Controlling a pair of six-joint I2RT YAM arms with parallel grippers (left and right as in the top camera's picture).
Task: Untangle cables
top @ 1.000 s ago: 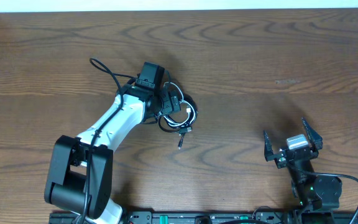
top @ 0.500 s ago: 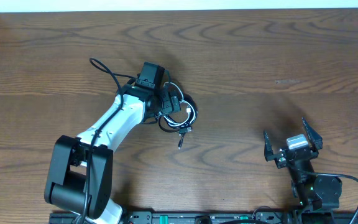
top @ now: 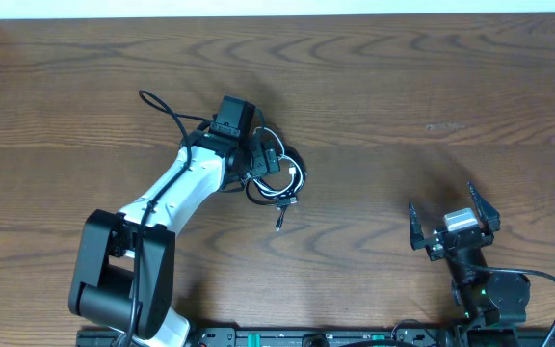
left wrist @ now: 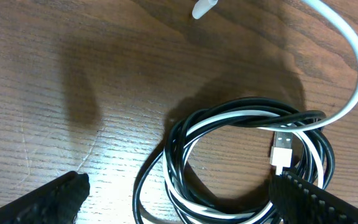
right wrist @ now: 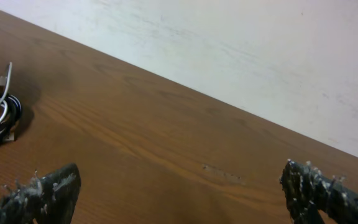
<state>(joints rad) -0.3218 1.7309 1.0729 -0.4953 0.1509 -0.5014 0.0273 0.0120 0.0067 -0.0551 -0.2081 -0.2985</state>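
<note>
Two cables (top: 276,179) lie knotted on a wooden desk (top: 403,87), left of its centre, under the left gripper (left wrist: 188,196). Its fingers (left wrist: 61,196) are spread wide, the right one over the bundle, the left one clear of it; whether the right one touches the cords cannot be told. In the left wrist view the black cable (left wrist: 173,143) and the white cable (left wrist: 353,56) wind together in one loop, with a flat plug (left wrist: 283,152) inside it and a small white plug end (left wrist: 202,9) lying apart. The right gripper (top: 443,207) sits near the desk's front right, well apart from the cables, fingers spread and empty.
</note>
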